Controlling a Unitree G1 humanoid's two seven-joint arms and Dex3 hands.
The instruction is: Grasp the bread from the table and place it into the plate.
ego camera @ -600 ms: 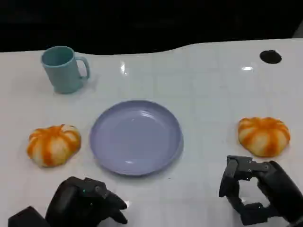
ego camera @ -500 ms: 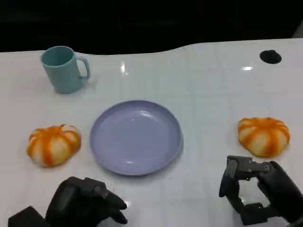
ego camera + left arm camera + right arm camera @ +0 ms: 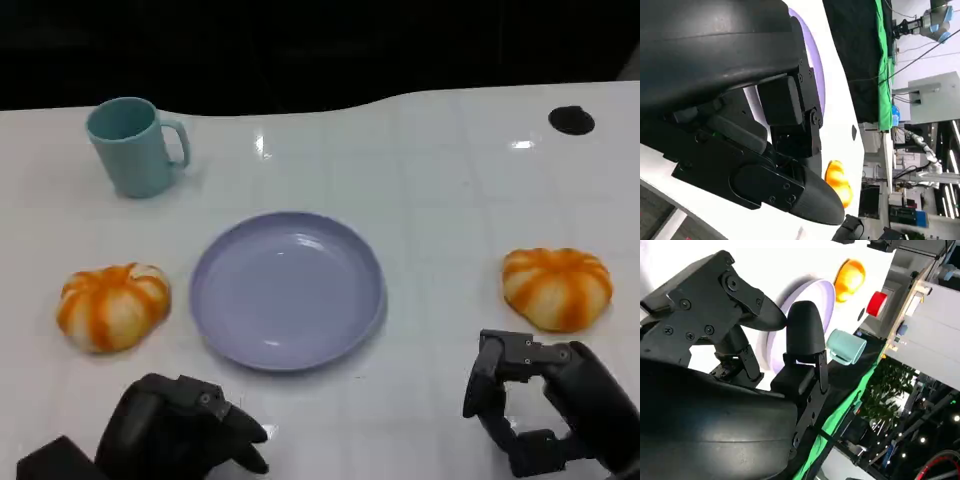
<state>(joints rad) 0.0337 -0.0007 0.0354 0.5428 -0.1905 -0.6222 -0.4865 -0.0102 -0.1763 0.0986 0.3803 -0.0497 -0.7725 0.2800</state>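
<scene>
While unheld, bread [image 3: 557,288] beside plate [image 3: 288,290]

In the head view the lower edge cuts off the left hand [image 3: 180,432] and the right hand [image 3: 548,405]. In the left wrist view that hand's black shell hides most of the plate [image 3: 816,70] and part of a bread roll [image 3: 838,181].

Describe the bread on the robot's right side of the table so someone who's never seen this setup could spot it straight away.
Start at the lilac plate in the middle of the white table. The right bread lies apart from it, just beyond the right hand. It is a round orange-and-white striped bun; its twin, the left bread, lies below the teal mug.
</scene>
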